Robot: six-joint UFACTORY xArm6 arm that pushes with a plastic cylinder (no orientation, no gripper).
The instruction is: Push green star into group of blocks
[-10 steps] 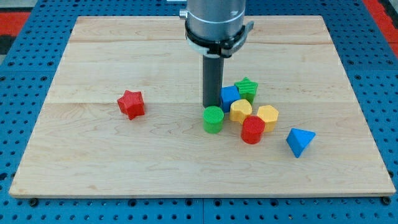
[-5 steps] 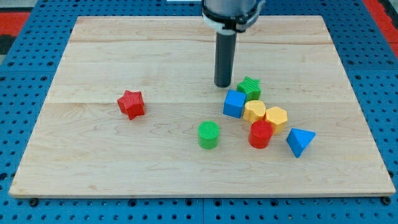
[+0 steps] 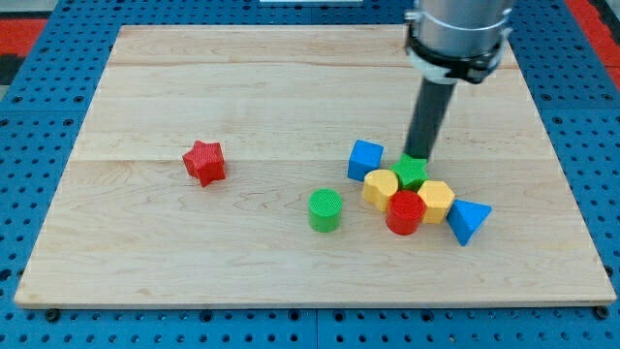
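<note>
The green star (image 3: 412,174) sits wedged among the cluster: a yellow block (image 3: 381,188) on its left, a yellow hexagon (image 3: 436,201) at its lower right, a red cylinder (image 3: 404,212) below it. The blue cube (image 3: 364,160) stands just up-left of the cluster and the blue triangular block (image 3: 466,220) touches its right end. My tip (image 3: 418,155) is right behind the green star, at its top edge, touching or nearly touching it.
A green cylinder (image 3: 325,209) stands alone left of the cluster. A red star (image 3: 204,162) lies far to the left. The wooden board (image 3: 145,87) rests on a blue pegboard surface.
My tip moved right and down the view, going from left of the green star to behind it. The green star slid down into the cluster; the yellow, red and blue blocks shifted slightly.
</note>
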